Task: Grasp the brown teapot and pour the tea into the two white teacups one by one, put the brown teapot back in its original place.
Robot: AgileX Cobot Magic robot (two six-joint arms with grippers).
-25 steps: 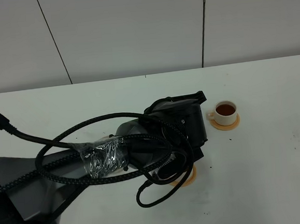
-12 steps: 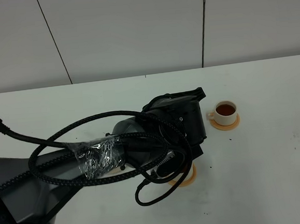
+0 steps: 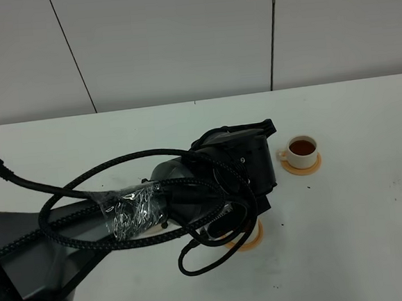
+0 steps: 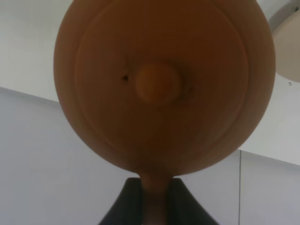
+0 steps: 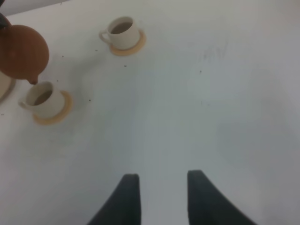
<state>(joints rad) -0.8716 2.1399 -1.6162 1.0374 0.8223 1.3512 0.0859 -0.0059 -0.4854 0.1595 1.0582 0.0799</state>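
Since the frame a second earlier, the wrapped cable bundle on the left arm is shifted slightly leftward in the high view; the cups are unmoved.

The brown teapot is held by its handle, pinched between the narrowly set fingers of the left gripper. The teapot is tipped, its spout just above the rim of the nearer teacup, which is set on an orange coaster. The farther teacup is filled with dark tea on a second coaster. The pale saucer is seen just beside the teapot.

The right gripper is slightly open over bare table.

The table is white with a few dark specks. Behind it, pale wall panels are divided by dark seams.
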